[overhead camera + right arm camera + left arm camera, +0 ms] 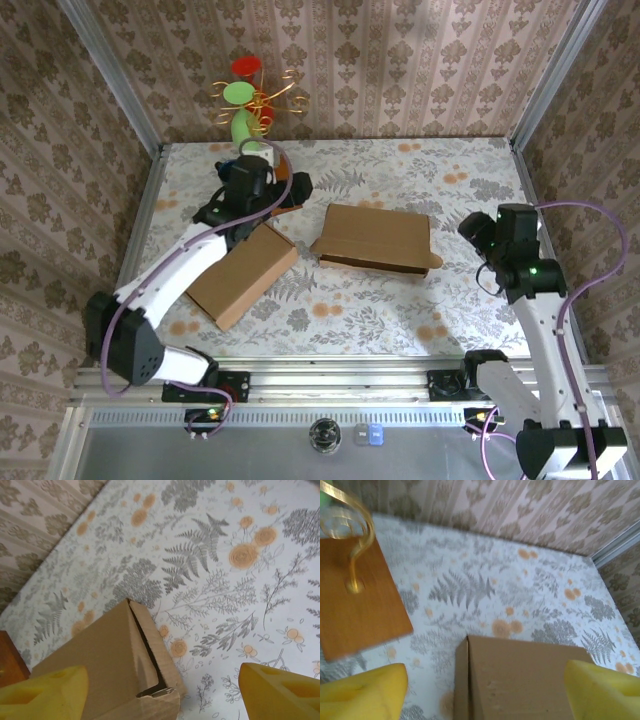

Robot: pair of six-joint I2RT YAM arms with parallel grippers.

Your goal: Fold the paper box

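While both claws are spread and gripping nothing, the paper box [375,240] is seen lying flat on the bench [400,310], just right of middle in the top view. Bare bench is left on all sides of it: a wide strip behind up to the back wall [400,70], a strip in front down to the metal rail [340,385], and a gap toward the right wall. The left claw [292,190] is held just beside the box's upper-left corner. In the left wrist view its yellow fingers [362,692] are set wide apart, with the box edge low between them. The right claw [476,232] is held near the box's right end, apart from it. In the right wrist view a box corner is shown with a dark slit open along its end.

The bench is covered in a white print with grey ferns and orange flowers. Brown patterned wallpaper is hung on three sides, with metal posts at the back corners.

The box's long axis is laid left to right, dipped slightly toward the lower right. A second cardboard sheet [240,275] is laid flat at lower left, angled, partly under the left arm. A wooden board [355,610] carrying a gold wire stand is seen at the left of the left wrist view.
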